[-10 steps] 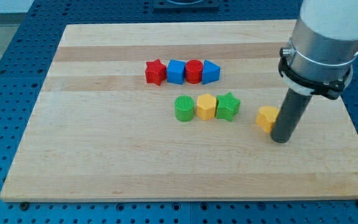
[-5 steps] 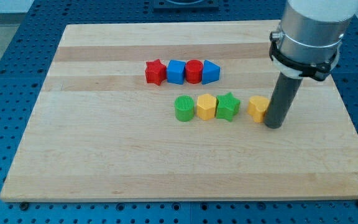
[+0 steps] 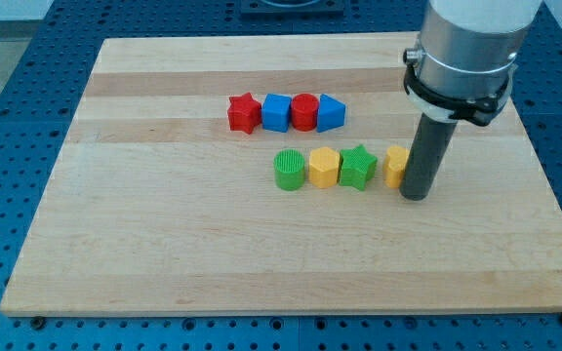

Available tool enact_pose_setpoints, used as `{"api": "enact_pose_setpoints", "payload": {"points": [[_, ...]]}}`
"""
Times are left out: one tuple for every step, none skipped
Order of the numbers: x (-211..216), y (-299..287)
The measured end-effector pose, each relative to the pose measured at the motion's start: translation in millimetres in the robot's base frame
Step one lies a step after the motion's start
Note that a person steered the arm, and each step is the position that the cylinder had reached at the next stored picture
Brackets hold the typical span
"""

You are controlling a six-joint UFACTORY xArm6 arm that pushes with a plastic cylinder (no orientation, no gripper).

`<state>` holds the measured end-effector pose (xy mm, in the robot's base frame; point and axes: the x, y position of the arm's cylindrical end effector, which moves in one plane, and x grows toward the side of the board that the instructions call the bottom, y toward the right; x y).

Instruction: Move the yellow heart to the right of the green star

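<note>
The yellow heart (image 3: 395, 165) lies on the wooden board just to the right of the green star (image 3: 357, 167), with a small gap between them. My tip (image 3: 415, 195) touches the heart's right side, and the rod hides part of the heart. Left of the star a yellow hexagon (image 3: 323, 167) and a green cylinder (image 3: 289, 170) continue the same row.
Above that row stand a red star (image 3: 244, 112), a blue cube (image 3: 276, 112), a red cylinder (image 3: 304, 111) and a blue block (image 3: 331, 113) in a line. The arm's grey body (image 3: 461, 49) hangs over the board's upper right. The board's right edge (image 3: 544, 185) is near.
My tip has slid to the view's left and a little up, pushing the yellow heart leftward until it sits close beside the green star. The other blocks have not moved.
</note>
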<state>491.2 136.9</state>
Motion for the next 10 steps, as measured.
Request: {"api": "enact_pose_setpoints", "payload": {"points": [[0.0, 0.0], [5.2, -0.1], [23.2, 8.4], [18.4, 19.8], [-2.0, 20.7], [-14.0, 20.7], [-15.9, 20.7], [-17.6, 20.7], [-26.4, 20.7], [-30.5, 19.4]]}}
